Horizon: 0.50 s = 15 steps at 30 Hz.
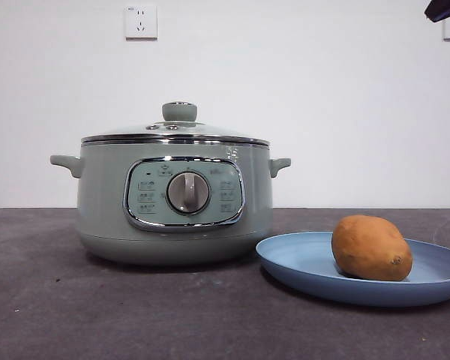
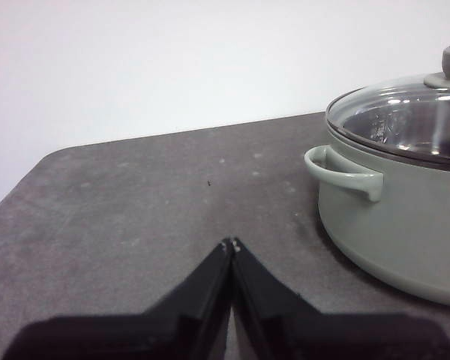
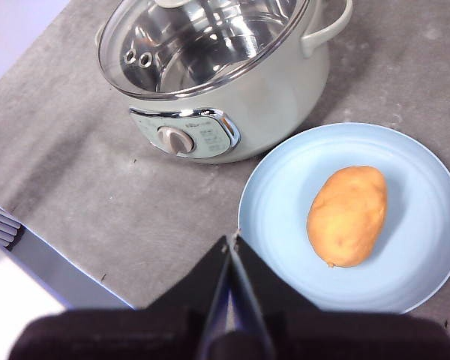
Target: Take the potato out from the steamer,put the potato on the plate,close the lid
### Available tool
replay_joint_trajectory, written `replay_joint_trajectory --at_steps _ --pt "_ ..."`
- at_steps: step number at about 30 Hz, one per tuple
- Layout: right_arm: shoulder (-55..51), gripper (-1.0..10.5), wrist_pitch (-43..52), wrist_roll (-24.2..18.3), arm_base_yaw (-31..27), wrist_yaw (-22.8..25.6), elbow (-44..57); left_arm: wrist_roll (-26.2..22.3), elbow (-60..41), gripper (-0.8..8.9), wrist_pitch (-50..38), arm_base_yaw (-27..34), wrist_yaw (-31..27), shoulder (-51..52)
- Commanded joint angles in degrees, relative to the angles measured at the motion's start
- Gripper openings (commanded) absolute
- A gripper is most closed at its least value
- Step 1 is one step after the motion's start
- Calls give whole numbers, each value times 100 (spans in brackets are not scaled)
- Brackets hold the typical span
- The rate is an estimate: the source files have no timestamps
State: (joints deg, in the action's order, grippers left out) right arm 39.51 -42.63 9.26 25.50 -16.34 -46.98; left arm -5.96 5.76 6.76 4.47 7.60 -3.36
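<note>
The sage-green steamer [image 1: 175, 202] stands left of centre with its glass lid [image 1: 175, 131] seated on the rim, knob up. Through the lid [image 3: 202, 41] the steel pot inside looks bare. The orange-brown potato [image 1: 371, 247] lies on the blue plate [image 1: 300, 259], right of the steamer. My right gripper [image 3: 233, 238] is shut and empty, high above the plate [image 3: 285, 202] near its edge, apart from the potato [image 3: 348, 215]. My left gripper [image 2: 231, 243] is shut and empty, well above the table beside the steamer [image 2: 394, 217], on its handle side.
A dark grey tabletop [image 1: 97, 307] spreads in front of and left of the steamer. A white wall with outlets [image 1: 141, 21] stands behind. A black arm tip [image 1: 444, 9] shows at the top right corner. The table edge and grey structure [image 3: 30, 255] lie near the right gripper.
</note>
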Motion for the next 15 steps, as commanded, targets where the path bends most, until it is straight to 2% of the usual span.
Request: replay_joint_trajectory --at_steps 1,8,15 --pt "-4 1 13 31 11 17 -24 37 -138 -3 20 22 -9 24" --pt "-2 1 13 31 11 15 -24 369 -544 -3 -177 22 17 96" --pt "-4 1 13 31 11 17 -24 444 -555 -3 225 22 15 328"
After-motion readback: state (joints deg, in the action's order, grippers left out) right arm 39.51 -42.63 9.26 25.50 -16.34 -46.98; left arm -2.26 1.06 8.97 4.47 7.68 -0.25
